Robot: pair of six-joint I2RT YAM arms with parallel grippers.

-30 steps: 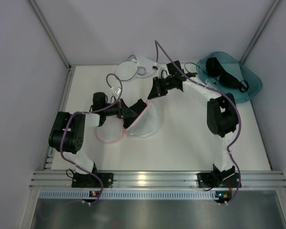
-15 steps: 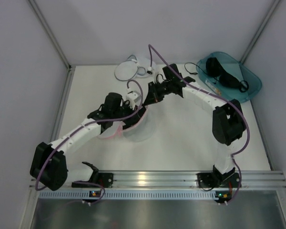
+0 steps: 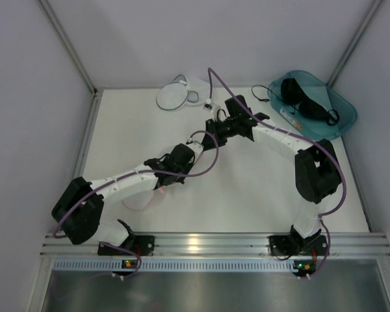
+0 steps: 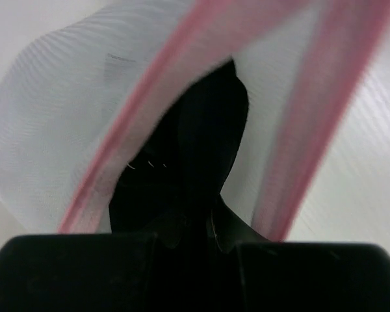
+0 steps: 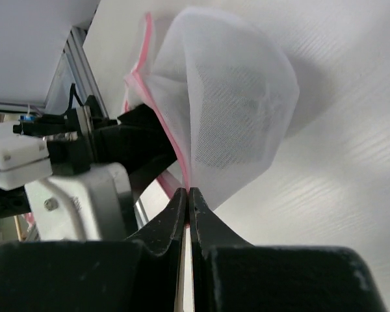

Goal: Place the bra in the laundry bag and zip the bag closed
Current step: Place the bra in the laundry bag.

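Note:
In the left wrist view my left gripper [image 4: 195,229] is shut on the black bra [image 4: 185,149], which reaches into the open mouth of a white mesh bag with a pink rim [image 4: 123,162]. My right gripper [image 5: 188,194] is shut on that bag's pink rim [image 5: 180,162], and the mesh [image 5: 234,104] bulges beyond it. From above, the two grippers meet mid-table, left gripper [image 3: 194,152] below right gripper [image 3: 212,127], with the bag mostly hidden under them. The grey-rimmed laundry bag [image 3: 174,97] lies flat at the back, apart from both grippers.
A teal bin [image 3: 341,120] at the back right holds more black garments [image 3: 304,99]. Grey walls close in the table on the left, right and back. Purple cables loop over both arms.
The left gripper has moved down and slightly back, holding the bra in the pink-rimmed bag's mouth. The bag has shifted under the arms. The right gripper keeps hold of the rim.

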